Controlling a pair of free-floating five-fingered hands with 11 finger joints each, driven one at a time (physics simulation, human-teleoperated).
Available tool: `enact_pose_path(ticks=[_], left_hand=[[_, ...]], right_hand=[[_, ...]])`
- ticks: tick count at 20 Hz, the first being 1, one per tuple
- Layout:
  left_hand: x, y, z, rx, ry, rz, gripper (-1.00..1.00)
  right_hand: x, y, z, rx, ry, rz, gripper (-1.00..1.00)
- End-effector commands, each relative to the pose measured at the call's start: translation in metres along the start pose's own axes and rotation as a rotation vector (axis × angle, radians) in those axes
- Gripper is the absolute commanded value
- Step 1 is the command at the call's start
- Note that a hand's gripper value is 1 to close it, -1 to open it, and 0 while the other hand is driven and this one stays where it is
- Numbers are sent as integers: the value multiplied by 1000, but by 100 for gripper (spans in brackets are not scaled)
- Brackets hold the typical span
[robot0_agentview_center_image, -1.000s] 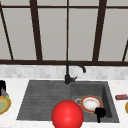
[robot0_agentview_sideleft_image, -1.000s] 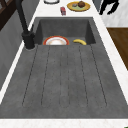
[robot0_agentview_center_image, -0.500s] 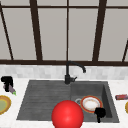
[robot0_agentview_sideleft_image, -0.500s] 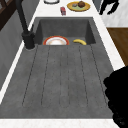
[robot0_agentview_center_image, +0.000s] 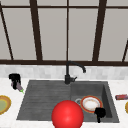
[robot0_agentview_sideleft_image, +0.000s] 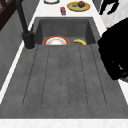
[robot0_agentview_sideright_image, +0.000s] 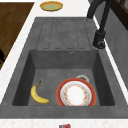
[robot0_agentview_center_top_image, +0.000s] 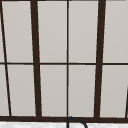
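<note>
My left hand (robot0_agentview_center_image: 15, 79) hangs over the counter just left of the sink (robot0_agentview_center_image: 30, 100), fingers curled round a small purple thing with a green tip (robot0_agentview_center_image: 20, 88). In the left side view this hand (robot0_agentview_sideleft_image: 113, 56) looms large at the right edge, above the draining board. My right hand (robot0_agentview_center_image: 100, 112) floats by the basin's front right corner with relaxed fingers, and shows far off in the left side view (robot0_agentview_sideleft_image: 108, 6). In the basin lie a red-rimmed white plate (robot0_agentview_sideright_image: 75, 95) and a banana (robot0_agentview_sideright_image: 38, 95).
A black faucet (robot0_agentview_center_image: 67, 75) stands behind the sink. A yellow plate (robot0_agentview_center_image: 3, 105) sits on the left counter, another yellow plate with brown food (robot0_agentview_sideleft_image: 78, 5) and a small red item (robot0_agentview_center_image: 121, 97) on the right. A big red ball (robot0_agentview_center_image: 67, 115) shows before the sink's front edge.
My left hand has moved right, from the counter's left edge toward the sink, and now looms larger in the left side view. The right hand has stayed put.
</note>
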Motion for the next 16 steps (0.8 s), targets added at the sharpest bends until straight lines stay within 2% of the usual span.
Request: enact_pose_path(ticks=[1, 16], left_hand=[[-1, 7, -31, -7, 4, 0, 100], [-14, 18, -149, -27, 19, 0, 100]], right_hand=[[0, 0, 0, 0, 0, 0, 0], [0, 0, 0, 0, 0, 0, 0]])
